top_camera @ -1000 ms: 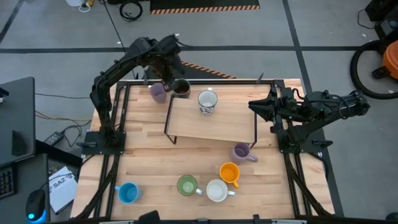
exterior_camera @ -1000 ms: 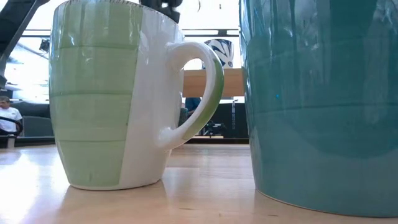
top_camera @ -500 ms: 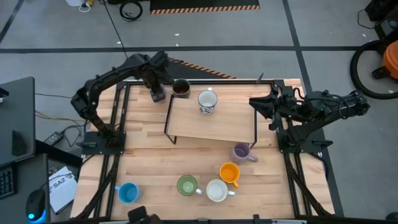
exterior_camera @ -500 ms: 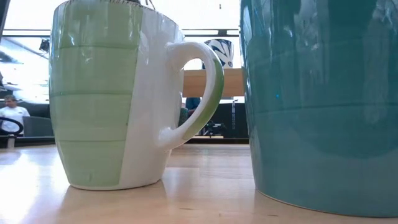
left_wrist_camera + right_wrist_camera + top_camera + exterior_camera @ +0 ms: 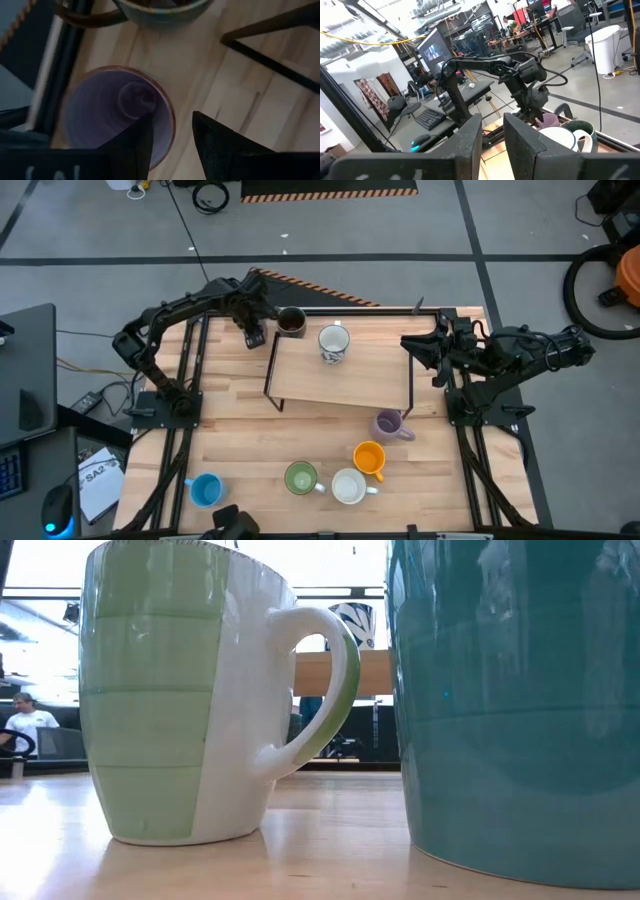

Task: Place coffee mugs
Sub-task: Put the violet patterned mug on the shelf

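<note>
In the high view my left gripper is at the table's far left, right over a lavender mug that it hides. The left wrist view shows that mug from above, standing on the wood. My left gripper is open, with one finger over the hollow and one outside the wall. A dark brown mug stands on the table, and a patterned white mug on a raised wooden shelf. My right gripper, part open, waits at the right edge.
On the near part of the table stand a second lavender mug, an orange mug, a green mug, a white mug and a blue mug. The shelf's black leg stands close beside my left gripper.
My left gripper has left its place at the table's far edge, moved toward the front and come down onto the lavender mug, which it now covers in the high view. Its elbow has swung out to the left. The mugs stay where they were.
</note>
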Tool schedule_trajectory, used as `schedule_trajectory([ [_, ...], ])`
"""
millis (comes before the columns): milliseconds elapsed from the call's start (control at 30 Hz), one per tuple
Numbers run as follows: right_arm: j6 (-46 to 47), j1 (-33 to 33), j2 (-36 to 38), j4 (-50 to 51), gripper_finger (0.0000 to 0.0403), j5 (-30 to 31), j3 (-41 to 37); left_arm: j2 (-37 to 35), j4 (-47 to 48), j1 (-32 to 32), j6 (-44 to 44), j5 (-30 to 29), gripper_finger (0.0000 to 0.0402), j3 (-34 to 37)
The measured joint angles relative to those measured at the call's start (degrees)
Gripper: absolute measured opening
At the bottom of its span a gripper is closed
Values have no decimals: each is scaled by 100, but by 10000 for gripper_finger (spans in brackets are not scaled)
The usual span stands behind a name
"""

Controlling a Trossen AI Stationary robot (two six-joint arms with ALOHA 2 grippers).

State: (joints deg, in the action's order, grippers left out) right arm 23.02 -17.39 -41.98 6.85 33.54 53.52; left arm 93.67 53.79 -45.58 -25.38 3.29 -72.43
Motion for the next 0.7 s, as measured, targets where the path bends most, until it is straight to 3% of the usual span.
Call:
schedule_trajectory([
  [300, 127, 0, 0, 1, 86, 16, 0, 0, -543, -70, 142, -96, 141, 617],
  [700, 150, 0, 0, -44, 86, 96, 0, 4, -1393, 54, 1122, -362, 138, 1023],
])
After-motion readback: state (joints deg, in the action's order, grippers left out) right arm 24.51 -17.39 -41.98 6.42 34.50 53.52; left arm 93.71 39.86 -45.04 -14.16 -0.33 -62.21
